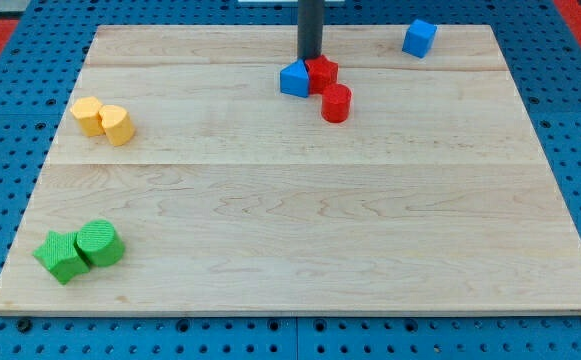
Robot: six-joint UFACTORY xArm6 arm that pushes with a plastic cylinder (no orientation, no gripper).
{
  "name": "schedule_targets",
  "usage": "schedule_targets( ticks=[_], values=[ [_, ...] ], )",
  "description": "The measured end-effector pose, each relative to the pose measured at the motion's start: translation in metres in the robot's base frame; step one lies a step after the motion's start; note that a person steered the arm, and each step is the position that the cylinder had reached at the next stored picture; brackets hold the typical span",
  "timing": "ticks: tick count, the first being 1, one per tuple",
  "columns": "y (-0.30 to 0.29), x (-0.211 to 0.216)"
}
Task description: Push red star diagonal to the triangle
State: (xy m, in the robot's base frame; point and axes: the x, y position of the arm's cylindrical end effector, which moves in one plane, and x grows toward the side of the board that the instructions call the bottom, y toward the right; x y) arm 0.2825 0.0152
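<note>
The red star [322,73] lies near the view's top centre, touching the right side of the blue triangle [295,79]. A red cylinder [336,103] stands just below and to the right of the star. My tip [310,60] comes down from the view's top and rests right behind the star and the triangle, at the spot where they meet.
A blue cube [419,38] sits at the view's top right. Two yellow blocks [103,119] lie together at the left. Two green blocks [79,249] lie together at the bottom left. The wooden board [300,230] is ringed by a blue pegboard.
</note>
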Motion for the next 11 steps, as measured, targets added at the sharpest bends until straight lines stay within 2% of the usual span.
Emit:
schedule_targets(
  ticks=[1, 2, 3, 5, 7, 8, 9, 10, 11],
  values=[
    [0.0, 0.033],
    [0.041, -0.002],
    [0.076, 0.003],
    [0.025, 0.084],
    [-0.057, 0.118],
    [0.01, 0.084],
    [0.072, 0.089],
    [0.059, 0.133],
    [-0.006, 0.137]
  ],
)
